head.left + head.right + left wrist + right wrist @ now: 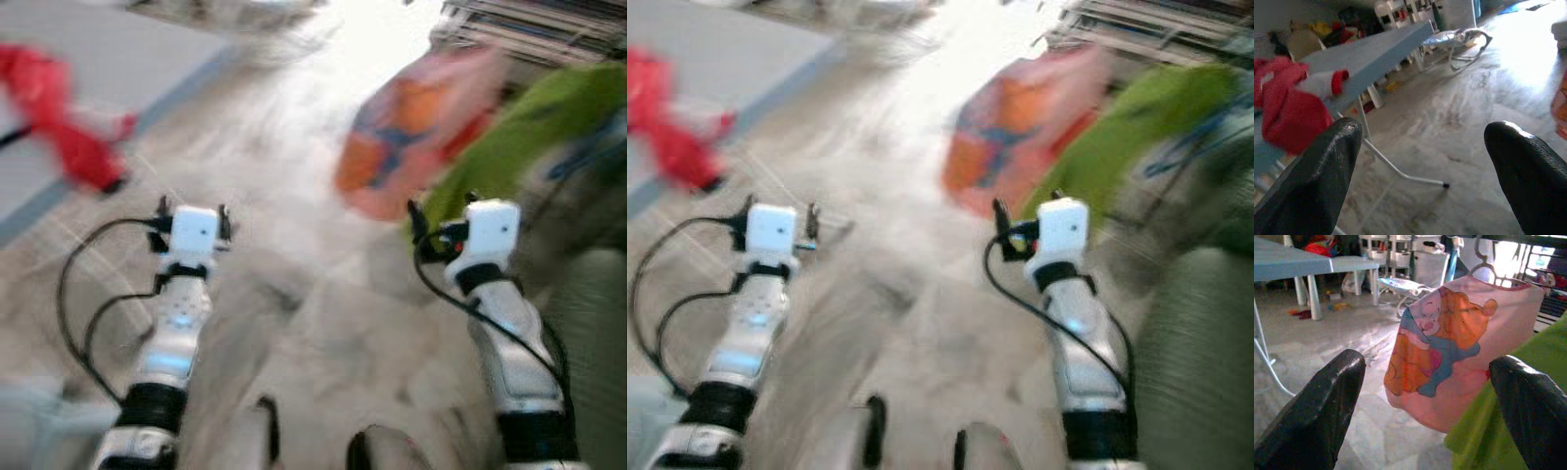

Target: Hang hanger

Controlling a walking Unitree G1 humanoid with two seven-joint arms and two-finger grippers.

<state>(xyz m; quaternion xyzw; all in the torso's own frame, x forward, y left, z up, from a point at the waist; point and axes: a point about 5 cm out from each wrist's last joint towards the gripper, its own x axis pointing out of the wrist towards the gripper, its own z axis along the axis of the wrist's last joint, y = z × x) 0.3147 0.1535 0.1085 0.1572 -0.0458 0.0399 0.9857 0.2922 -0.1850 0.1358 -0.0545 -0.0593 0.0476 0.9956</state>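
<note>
A pink shirt (1459, 347) with an orange cartoon print hangs on a pale hanger (1481, 268) from a dark rack (534, 29) ahead on my right. A green garment (549, 127) hangs beside it. My right gripper (1427, 377) is open and empty, held in the air short of the pink shirt. My left gripper (1422, 142) is also open and empty, raised over the floor. A red garment (1288, 107) lies on a grey-blue table (1381, 46) to the left of it. The head views are blurred.
The table's thin white legs (1400, 171) stand on the grey marbled floor (294, 176). White shelves and a bouncer seat (1459, 39) lie further back. A dark green sofa arm (1200, 343) sits at my right. Bright light washes the floor ahead.
</note>
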